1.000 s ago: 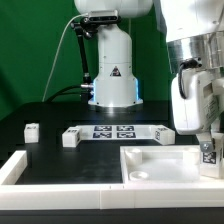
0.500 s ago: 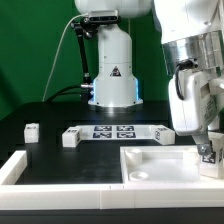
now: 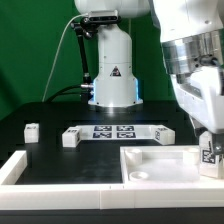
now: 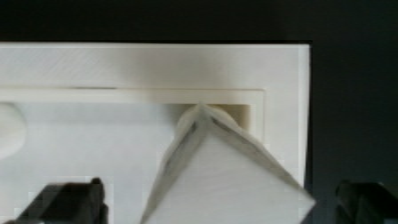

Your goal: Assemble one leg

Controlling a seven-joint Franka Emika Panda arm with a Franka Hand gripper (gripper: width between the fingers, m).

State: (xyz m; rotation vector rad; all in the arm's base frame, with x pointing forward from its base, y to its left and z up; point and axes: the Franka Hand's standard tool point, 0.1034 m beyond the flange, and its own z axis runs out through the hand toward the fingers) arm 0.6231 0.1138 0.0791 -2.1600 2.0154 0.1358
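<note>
1. Leg (image 3: 208, 154) stands at the corner of the tabletop (image 3: 150, 165) on the exterior view's right, tag toward the camera.
2. Wrist view: leg (image 4: 222, 155) sits between the fingers (image 4: 68, 200), with a gap on each side.
3. Gripper (image 4: 217, 200) is spread wide and grips nothing.
4. Spare legs (image 3: 32, 131) and the marker board (image 3: 113, 131) lie behind the tabletop.

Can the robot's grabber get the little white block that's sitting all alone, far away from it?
Probably yes. That leg stands alone on the dark table, nothing over it. The gripper is open but straddles another leg over the tabletop, so it must lift clear first.
</note>
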